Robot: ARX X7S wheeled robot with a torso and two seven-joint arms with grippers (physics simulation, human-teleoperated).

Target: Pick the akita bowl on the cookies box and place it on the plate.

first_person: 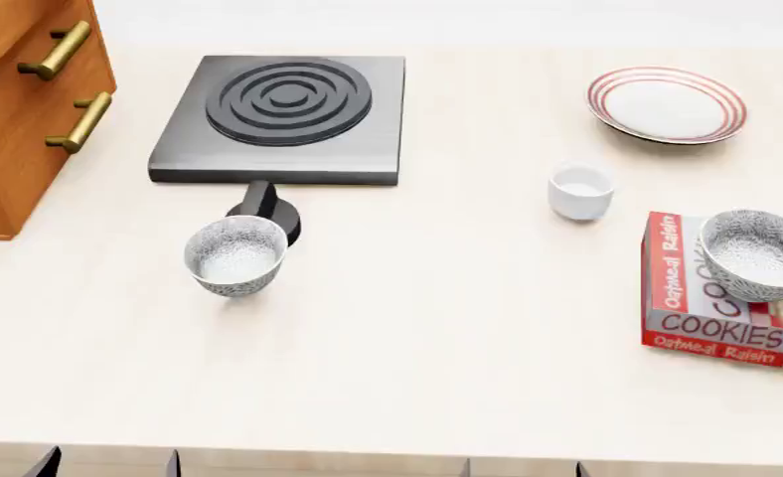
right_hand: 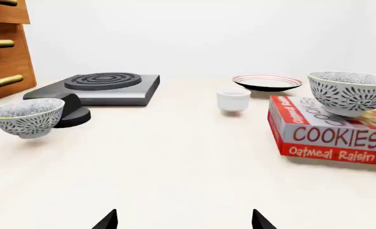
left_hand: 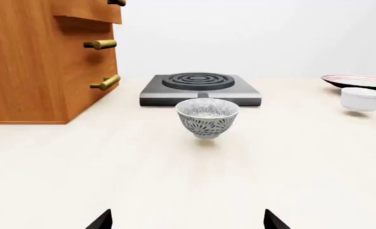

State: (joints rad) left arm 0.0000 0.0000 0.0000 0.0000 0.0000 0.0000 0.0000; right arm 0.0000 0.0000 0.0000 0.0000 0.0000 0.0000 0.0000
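Observation:
The akita bowl with its grey-black speckle stands upright on the red-and-white cookies box at the table's right edge; the right wrist view shows the bowl on the box. The plate, white with red rings, lies at the back right, beyond the box. My right gripper hangs open over the table's front edge, well short of the box and left of it, its jaws empty. My left gripper is also open at the front left, with nothing between its fingers.
A second speckled bowl stands on the table left of centre, straight ahead of the left gripper. Behind it are a black knob and a stove plate. A white cup sits between plate and box. A wooden cabinet fills the far left.

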